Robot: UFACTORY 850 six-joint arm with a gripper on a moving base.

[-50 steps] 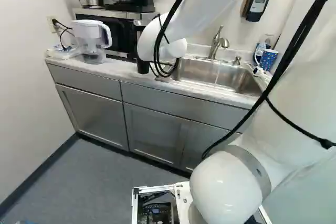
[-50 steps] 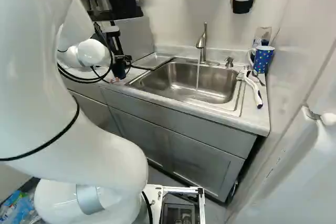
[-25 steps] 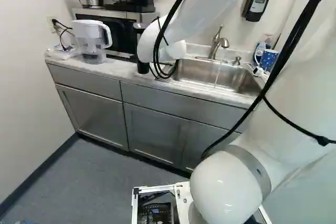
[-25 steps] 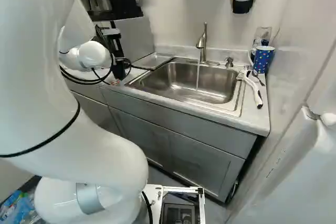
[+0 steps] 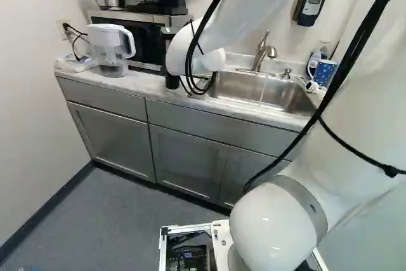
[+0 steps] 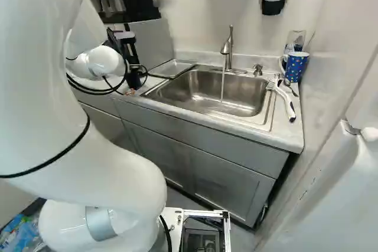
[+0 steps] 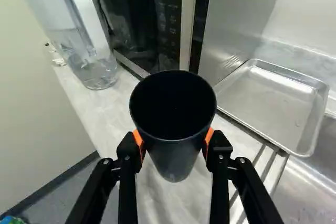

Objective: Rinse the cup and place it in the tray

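Black cup (image 7: 174, 162) is clamped between both fingers of the gripper (image 7: 174, 138), above the counter (image 7: 107, 108) near the tray (image 7: 268, 103) — rinse step presumably in hand; next move calls for transfer to the running water (image 6: 222, 87) — keep the rim clear of the faucet (image 6: 227, 47).

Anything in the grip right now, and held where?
Yes: a black, tapered, open-topped cup, pinched by the gripper from two opposite sides of its outer wall, below the rim.
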